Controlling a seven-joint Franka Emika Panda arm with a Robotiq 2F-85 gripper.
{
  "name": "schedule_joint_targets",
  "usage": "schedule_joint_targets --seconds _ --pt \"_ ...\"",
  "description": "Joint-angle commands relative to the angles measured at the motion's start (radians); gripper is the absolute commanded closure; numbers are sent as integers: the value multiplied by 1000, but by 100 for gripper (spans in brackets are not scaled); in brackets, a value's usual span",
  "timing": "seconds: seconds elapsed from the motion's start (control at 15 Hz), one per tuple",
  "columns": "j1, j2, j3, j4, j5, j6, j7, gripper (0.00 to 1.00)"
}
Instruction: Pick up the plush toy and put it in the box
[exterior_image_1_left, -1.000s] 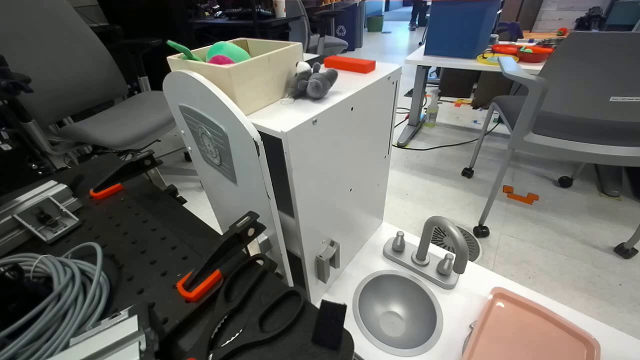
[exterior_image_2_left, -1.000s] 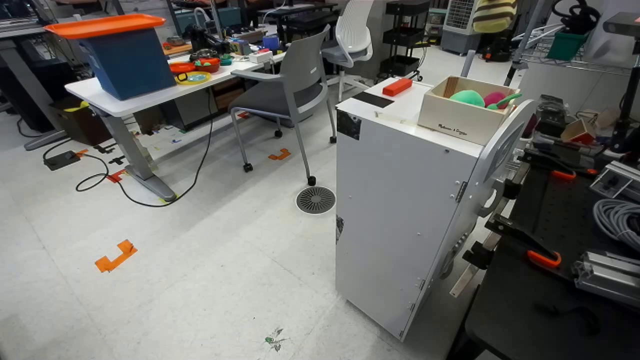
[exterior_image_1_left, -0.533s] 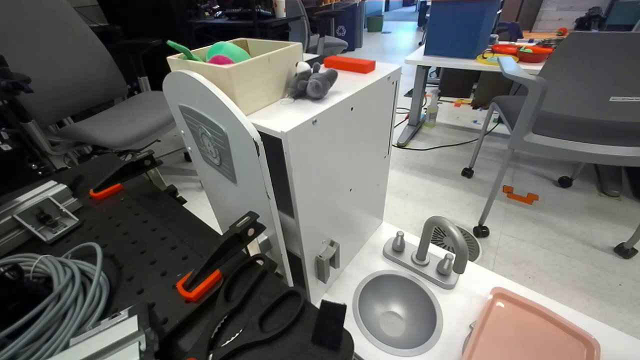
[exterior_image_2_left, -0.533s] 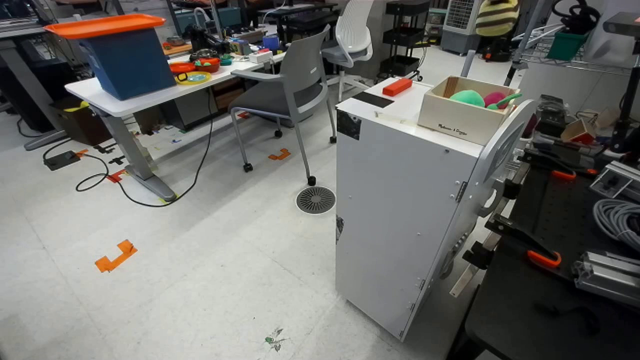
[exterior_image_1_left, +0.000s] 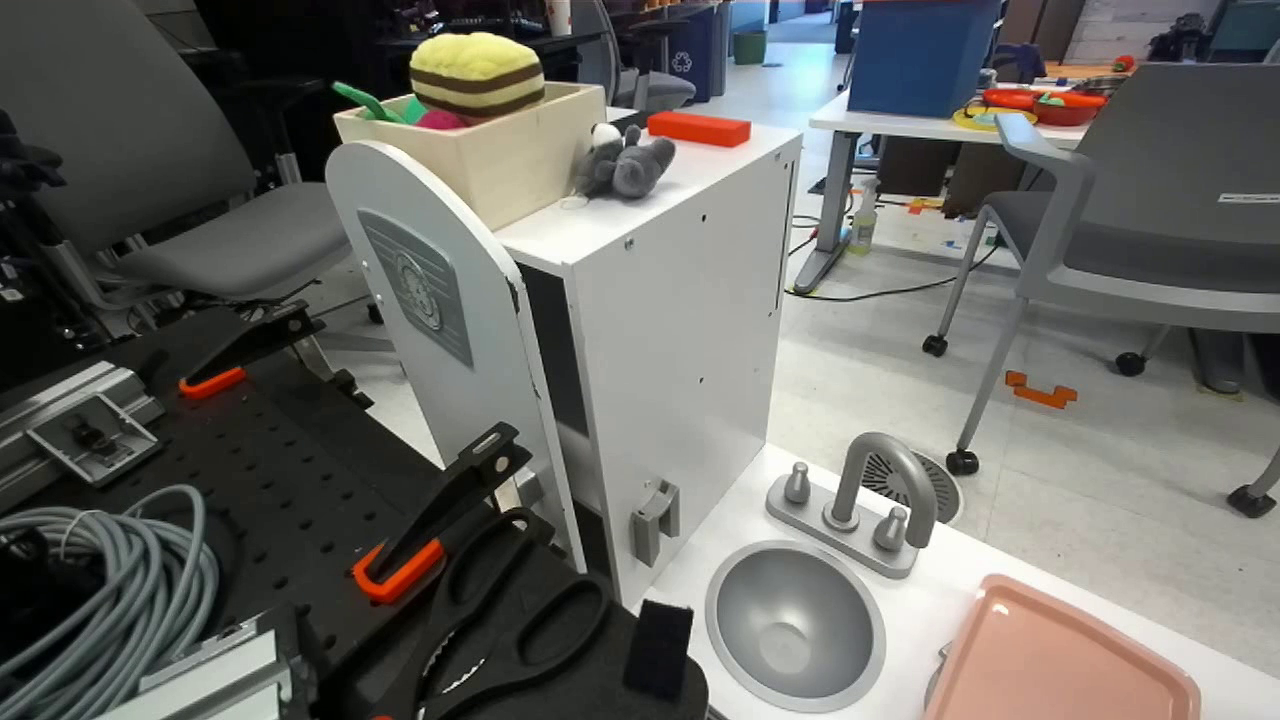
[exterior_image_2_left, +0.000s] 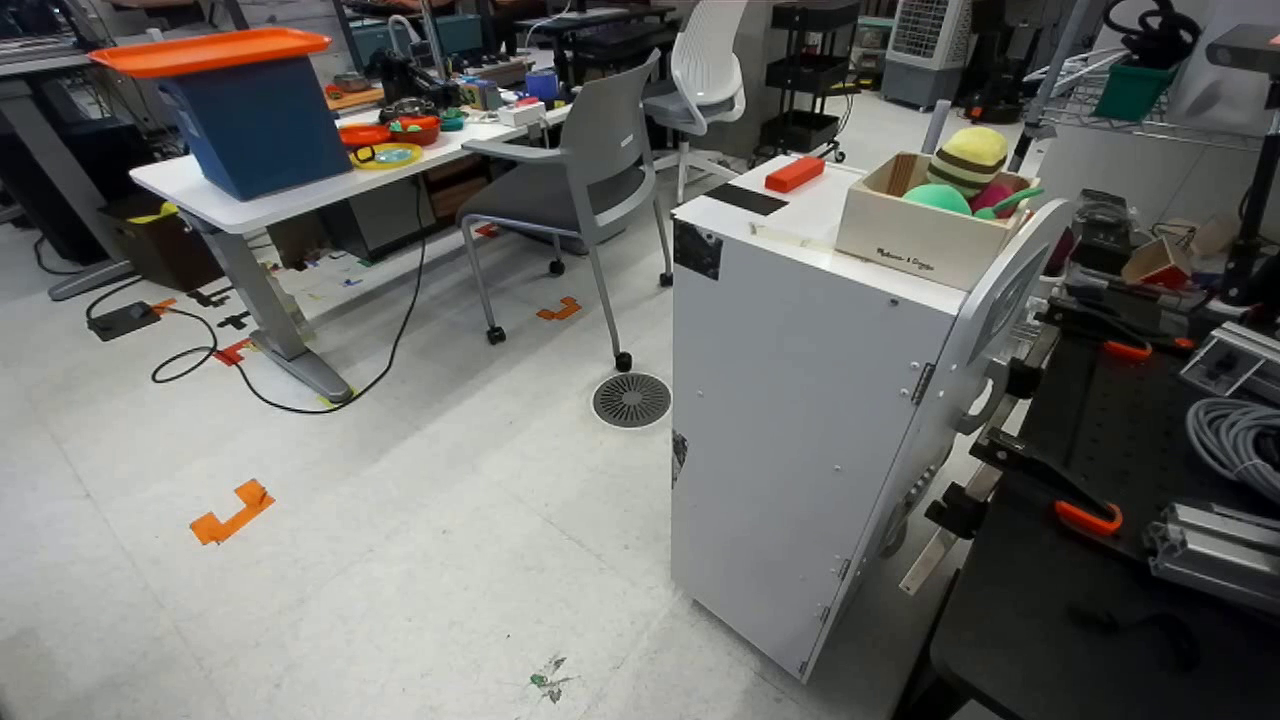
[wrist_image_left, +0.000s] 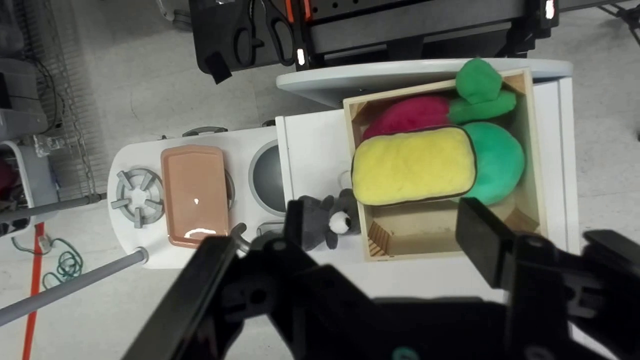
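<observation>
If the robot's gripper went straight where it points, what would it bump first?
Probably the yellow plush toy, which sticks up out of the box in both exterior views. Depth is unclear, so the open gripper might clip the box's rim first.

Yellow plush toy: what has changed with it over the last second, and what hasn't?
The yellow plush toy came down from the top edge of an exterior view to the box, overlapping the teal toy in the wrist view, part of it above the rim. The gripper is open and not holding it, so it seems to have let go. The box, grey plush and orange block stayed put.
</observation>
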Motion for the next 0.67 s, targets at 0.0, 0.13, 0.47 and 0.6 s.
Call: schedule_joint_targets --seconds 0.0,0.13,0.47,0.6 --pt "-10 -15 -1 1 36 -1 -29 0" --pt "-9 -17 0 1 46 -2 -34 0" --pt "-2 -20 9 -2 69 -2 -60 0" --pt "5 -24 18 -6 81 -10 -78 0"
